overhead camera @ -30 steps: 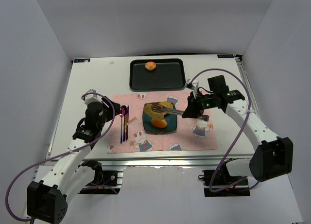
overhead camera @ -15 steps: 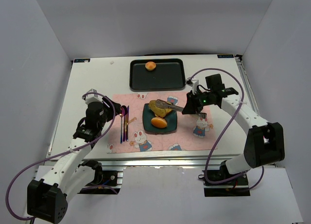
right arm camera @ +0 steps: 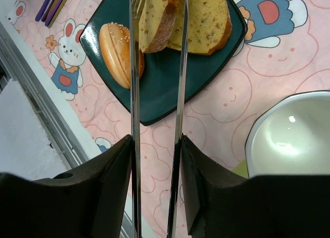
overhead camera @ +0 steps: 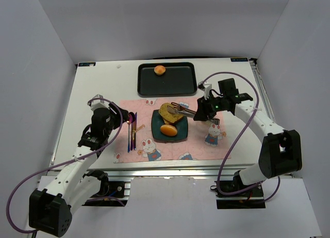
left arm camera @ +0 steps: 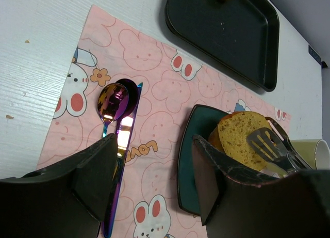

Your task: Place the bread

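Pink placemat (overhead camera: 175, 147); right tool (overhead camera: 201, 114), tongs (overhead camera: 184, 110) outstretched

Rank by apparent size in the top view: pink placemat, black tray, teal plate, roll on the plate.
Largest to smallest:
1. pink placemat
2. black tray
3. teal plate
4. roll on the plate, clearly the smallest

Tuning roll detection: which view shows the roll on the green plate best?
Right wrist: the roll lies large on the plate, seeds visible, one tongs arm crossing it. Top external shows it small but whole. Left wrist: the gripper's right finger hides nearly all of it.
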{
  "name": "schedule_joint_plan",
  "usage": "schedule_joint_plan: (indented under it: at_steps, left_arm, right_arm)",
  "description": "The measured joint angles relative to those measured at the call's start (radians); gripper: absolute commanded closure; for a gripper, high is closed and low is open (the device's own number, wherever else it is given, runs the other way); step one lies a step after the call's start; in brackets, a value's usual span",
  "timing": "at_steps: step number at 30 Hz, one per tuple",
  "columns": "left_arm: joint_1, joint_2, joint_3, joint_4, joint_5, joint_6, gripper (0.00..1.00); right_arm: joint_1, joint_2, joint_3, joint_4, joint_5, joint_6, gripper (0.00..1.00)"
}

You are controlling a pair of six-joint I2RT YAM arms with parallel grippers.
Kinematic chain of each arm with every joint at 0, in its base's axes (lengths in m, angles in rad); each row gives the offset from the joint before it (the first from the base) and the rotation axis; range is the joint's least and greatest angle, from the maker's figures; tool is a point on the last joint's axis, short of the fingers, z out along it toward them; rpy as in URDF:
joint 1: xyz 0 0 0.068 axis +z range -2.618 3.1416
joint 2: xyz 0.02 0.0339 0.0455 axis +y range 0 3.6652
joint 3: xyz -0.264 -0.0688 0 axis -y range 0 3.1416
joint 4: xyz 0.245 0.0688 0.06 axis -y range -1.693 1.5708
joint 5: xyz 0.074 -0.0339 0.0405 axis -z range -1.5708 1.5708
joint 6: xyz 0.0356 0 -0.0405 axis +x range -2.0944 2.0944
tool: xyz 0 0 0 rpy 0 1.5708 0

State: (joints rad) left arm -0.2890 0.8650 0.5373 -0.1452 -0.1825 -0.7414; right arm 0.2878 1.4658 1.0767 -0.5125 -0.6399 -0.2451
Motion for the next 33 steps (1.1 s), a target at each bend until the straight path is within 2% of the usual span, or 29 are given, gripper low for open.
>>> schedule_joint_plan:
  at_steps: [16,19,22,23,24,25,26,27,29,31,33]
  left_arm:
    - [0.000,0.005,0.000,0.004,0.003,0.000,0.31]
    - [0.000,0.005,0.000,0.004,0.003,0.000,0.32]
    - [0.000,0.005,0.000,0.004,0.003,0.000,0.33]
    - [0.000,0.005,0.000,0.004,0.003,0.000,0.36]
    - [0.000,0.005,0.000,0.004,0.003,0.000,0.39]
    - [0.000,0.005,0.000,0.005,0.003,-0.001,0.45]
    - [0.000,0.005,0.000,0.007,0.004,-0.002,0.61]
    - [0.000,0.005,0.000,0.011,0.006,-0.007,0.70]
    - [0.000,0.005,0.001,0.019,0.009,-0.003,0.81]
    - [0.000,0.008,0.001,0.028,0.014,-0.002,0.83]
    - [0.000,0.014,0.001,0.041,0.021,-0.002,0.78]
  right_arm:
    - [0.000,-0.067,0.043,0.002,0.059,-0.032,0.54]
    - [0.000,-0.081,0.053,0.007,0.064,-0.041,0.63]
    - [0.000,-0.099,0.060,0.011,0.082,-0.050,0.80]
    - [-0.001,-0.108,0.061,0.016,0.097,-0.051,0.95]
    - [-0.003,-0.118,0.062,0.021,0.114,-0.053,1.00]
    - [-0.007,-0.131,0.062,0.027,0.137,-0.050,1.00]
    - [-0.016,-0.148,0.061,0.043,0.184,-0.040,1.00]
    - [-0.029,-0.164,0.059,0.066,0.223,-0.029,1.00]
    - [-0.069,-0.212,0.018,0.153,0.321,-0.012,1.00]
    - [-0.114,-0.271,-0.069,0.270,0.437,0.006,1.00]
    - [-0.163,-0.308,-0.167,0.354,0.543,0.020,1.00]
